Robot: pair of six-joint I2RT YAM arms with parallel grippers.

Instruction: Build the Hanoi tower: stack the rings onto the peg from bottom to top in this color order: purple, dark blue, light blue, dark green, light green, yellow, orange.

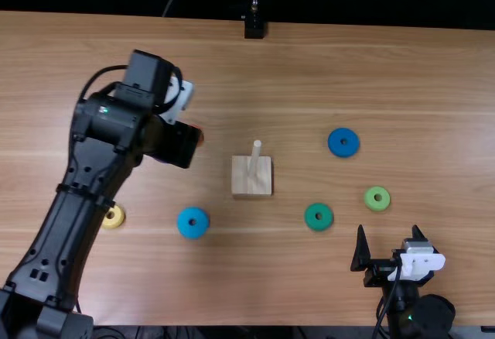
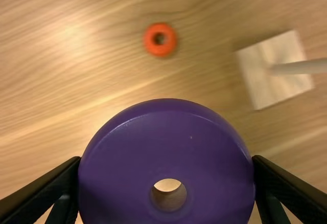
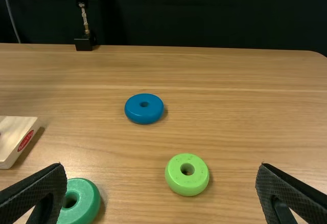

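My left gripper [image 1: 175, 144], seen from behind in the top view, is above the table left of the peg [image 1: 256, 153] and its base [image 1: 251, 188]. In the left wrist view the left gripper [image 2: 166, 157] is shut on the purple ring [image 2: 166, 127], its flat face towards the camera. The orange ring [image 2: 171, 41] lies near the base [image 2: 260, 88]. The dark blue ring [image 1: 335, 142], light green ring [image 1: 370, 199], dark green ring [image 1: 310, 217], light blue ring [image 1: 184, 223] and yellow ring [image 1: 115, 224] lie flat. At lower right, my right gripper [image 1: 388, 238] stands open; right gripper [image 3: 161, 165].
The left forearm [image 1: 62, 231] stretches over the table's left side, close beside the yellow ring. A black stand [image 1: 254, 28] rises at the far edge of the table [image 1: 387, 68], in the middle. The dark green ring [image 3: 88, 198] is beside one right fingertip in the right wrist view.
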